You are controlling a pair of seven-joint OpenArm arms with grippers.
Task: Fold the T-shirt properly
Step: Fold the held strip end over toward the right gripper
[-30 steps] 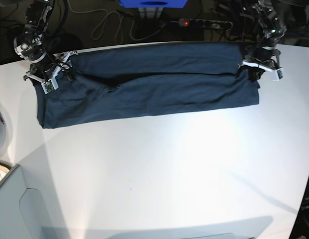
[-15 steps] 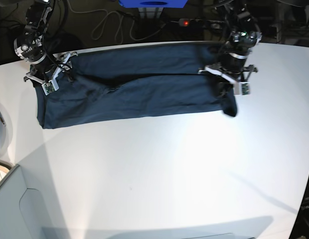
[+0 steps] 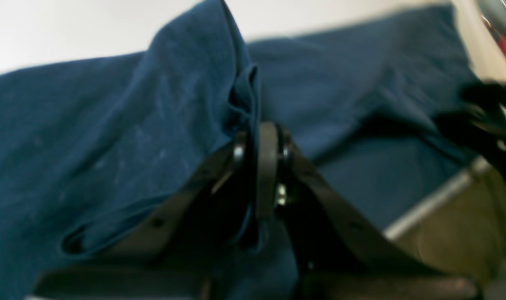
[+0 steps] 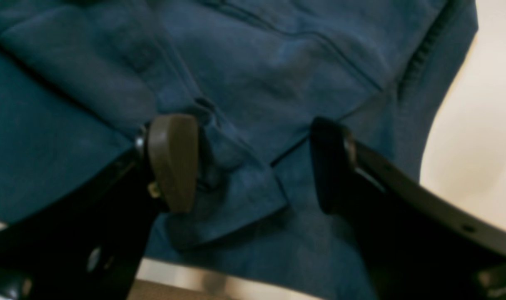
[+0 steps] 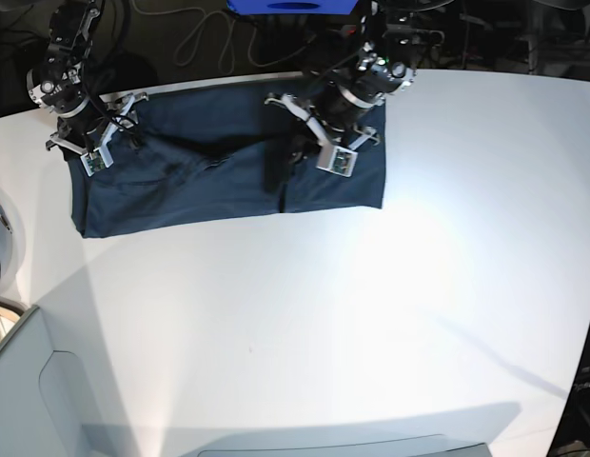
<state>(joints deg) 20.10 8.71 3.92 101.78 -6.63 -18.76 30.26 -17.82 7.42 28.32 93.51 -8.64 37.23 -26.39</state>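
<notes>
**Two grippers at the T-shirt**

Left wrist: the left gripper [image 3: 263, 141] is clamped on a raised fold of the T-shirt [image 3: 111, 137].

Right wrist: the right gripper [image 4: 253, 166] is spread wide over cloth.

Base: the T-shirt [image 5: 181, 190] is laid on the white table [image 5: 371, 314].

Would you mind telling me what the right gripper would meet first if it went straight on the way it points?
Most likely the T-shirt: the right gripper stands open over the cloth, which fills the gap between its fingers. How close they are is unclear.
</notes>
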